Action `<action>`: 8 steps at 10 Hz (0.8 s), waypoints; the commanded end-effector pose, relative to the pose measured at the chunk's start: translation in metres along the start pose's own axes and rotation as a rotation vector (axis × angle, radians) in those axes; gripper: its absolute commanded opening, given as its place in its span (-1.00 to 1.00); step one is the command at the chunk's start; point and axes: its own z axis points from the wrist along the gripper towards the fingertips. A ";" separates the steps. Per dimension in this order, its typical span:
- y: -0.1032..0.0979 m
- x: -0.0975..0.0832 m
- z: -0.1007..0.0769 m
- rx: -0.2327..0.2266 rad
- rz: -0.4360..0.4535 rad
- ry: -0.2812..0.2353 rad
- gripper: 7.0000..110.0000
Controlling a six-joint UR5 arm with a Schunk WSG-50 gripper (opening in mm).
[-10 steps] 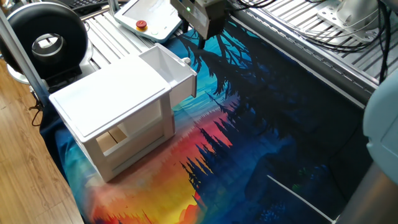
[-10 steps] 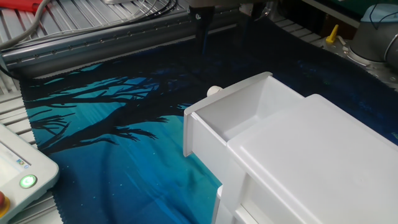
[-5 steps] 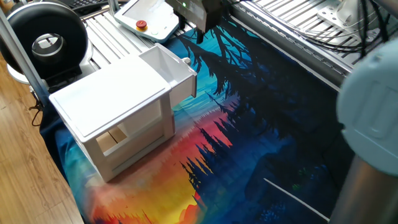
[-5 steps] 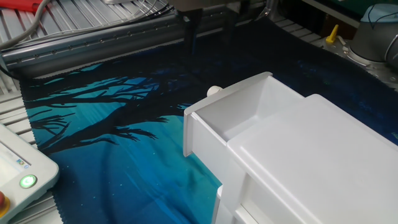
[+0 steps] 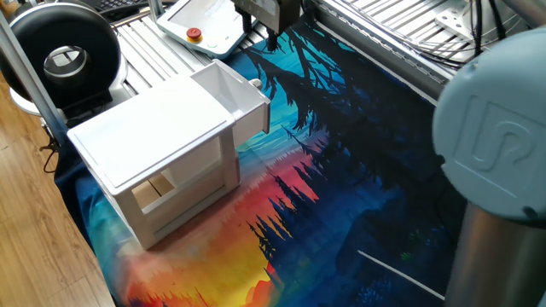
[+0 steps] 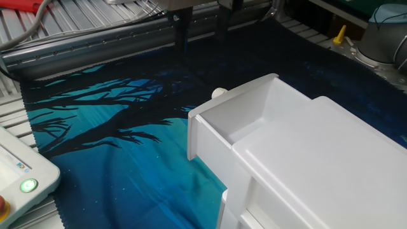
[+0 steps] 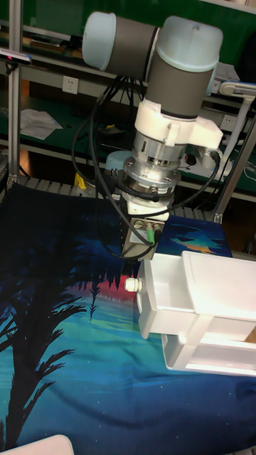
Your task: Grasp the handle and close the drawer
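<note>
The white drawer (image 5: 232, 95) stands pulled out of its small white cabinet (image 5: 153, 141), and it holds nothing I can see. Its tiny round handle (image 5: 255, 83) sticks out of the front panel. In the other fixed view the drawer (image 6: 245, 121) and handle (image 6: 219, 93) show close up. My gripper (image 6: 201, 28) hangs above the cloth, beyond the handle and apart from it, open with nothing between its dark fingers (image 6: 180, 35). The tall fixed view shows the gripper (image 7: 141, 245) just above the handle (image 7: 132, 284), higher than the drawer (image 7: 174, 288).
A white teach pendant (image 5: 203, 24) with a red button lies on the metal rails behind the drawer. A black round device (image 5: 64, 53) sits at the far left. A patterned cloth (image 5: 341, 170) covers the table. My arm's grey joint (image 5: 495, 136) fills the right edge.
The gripper has slid left in the other fixed view, staying above the cloth beyond the handle. The arm's joint has swung further into one fixed view. The drawer has not moved.
</note>
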 end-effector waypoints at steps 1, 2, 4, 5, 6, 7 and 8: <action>-0.004 -0.009 0.003 -0.016 0.028 -0.028 0.15; -0.004 -0.010 0.003 -0.019 0.031 -0.027 0.15; -0.003 -0.014 0.008 -0.022 0.046 -0.031 0.15; -0.003 -0.017 0.011 -0.024 0.058 -0.031 0.15; -0.002 -0.020 0.014 -0.029 0.072 -0.022 0.15; -0.001 -0.024 0.018 -0.029 0.087 -0.016 0.15; -0.001 -0.029 0.022 -0.027 0.106 -0.016 0.15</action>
